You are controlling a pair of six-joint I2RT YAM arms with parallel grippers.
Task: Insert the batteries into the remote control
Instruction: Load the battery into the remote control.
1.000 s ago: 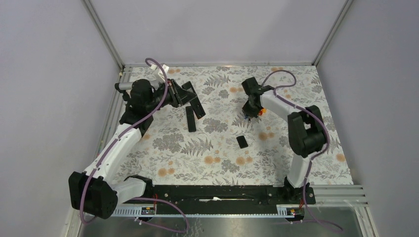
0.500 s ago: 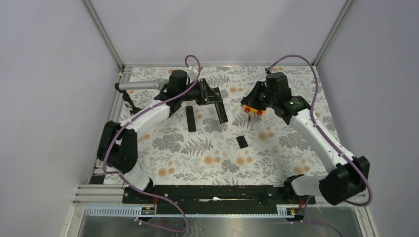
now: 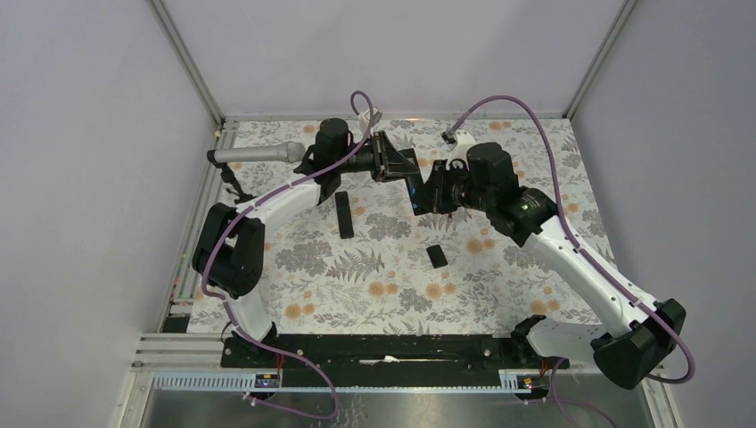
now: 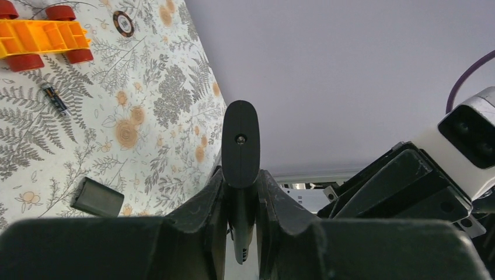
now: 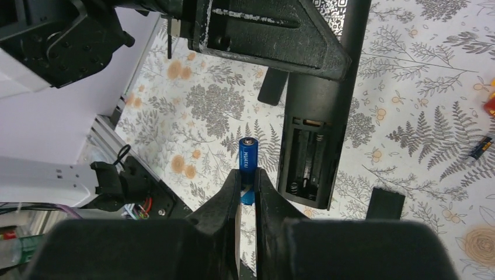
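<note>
The remote control (image 5: 324,105) is held off the table, clamped in the left gripper (image 4: 240,178), whose jaws are narrow around it. Its open battery bay (image 5: 306,157) is turned toward the right wrist camera. A blue battery (image 5: 248,160) is pinched in the right gripper (image 5: 248,182), just beside the bay and seemingly not touching it. A second battery (image 4: 54,99) is seen lying on the floral table (image 3: 374,285) near an orange toy block (image 4: 38,38). The cover (image 3: 437,257) is lying flat, apart from another remote (image 3: 344,215).
</note>
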